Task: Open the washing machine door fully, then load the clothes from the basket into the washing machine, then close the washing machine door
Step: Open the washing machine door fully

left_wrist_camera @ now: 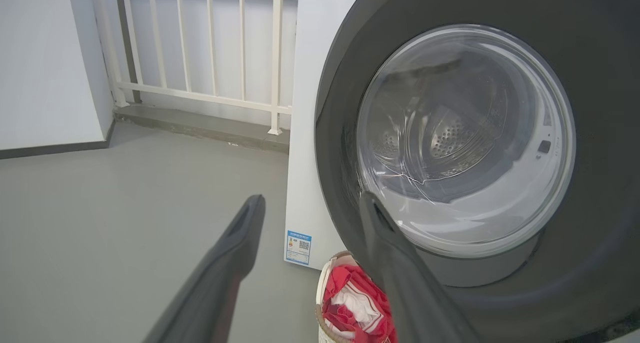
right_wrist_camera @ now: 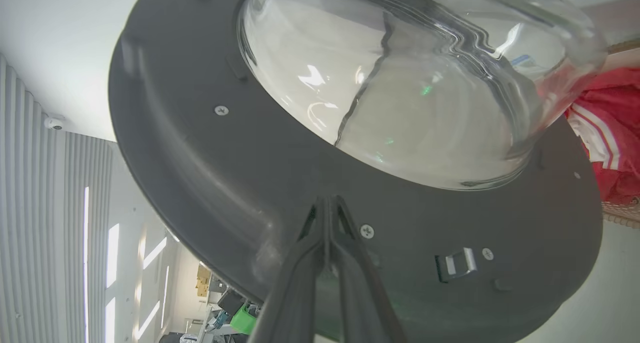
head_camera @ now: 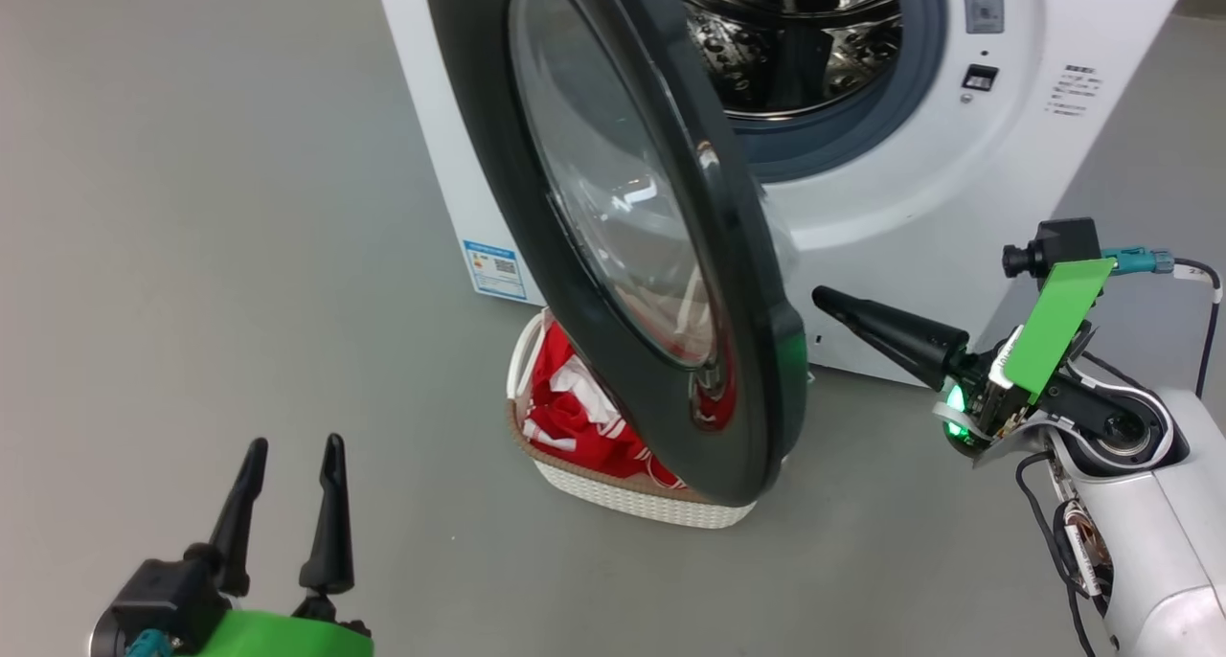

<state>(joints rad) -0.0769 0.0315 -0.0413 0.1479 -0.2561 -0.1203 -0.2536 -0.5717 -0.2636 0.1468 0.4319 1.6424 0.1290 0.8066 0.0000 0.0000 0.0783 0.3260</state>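
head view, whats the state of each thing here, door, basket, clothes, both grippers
washing machine door, open, lower edge over the basket
basket, upright on the floor, holding the clothes
clothes, heaped in the basket, not yet loaded
left gripper, fingers open, empty
right gripper, fingers shut, empty, tips at the door's inner rim

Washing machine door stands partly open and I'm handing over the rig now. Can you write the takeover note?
Left end effector: open, empty, apart from door and basket.
Right end effector: shut, holding nothing, tip by the inner face of the washing machine door; contact unclear.
Door: swung out, in front of the basket in the head view.
Clothes: in the basket, on the floor by the washing machine.
Done: door unlatched, partly open.
Left: open it fully, load clothes, close door.
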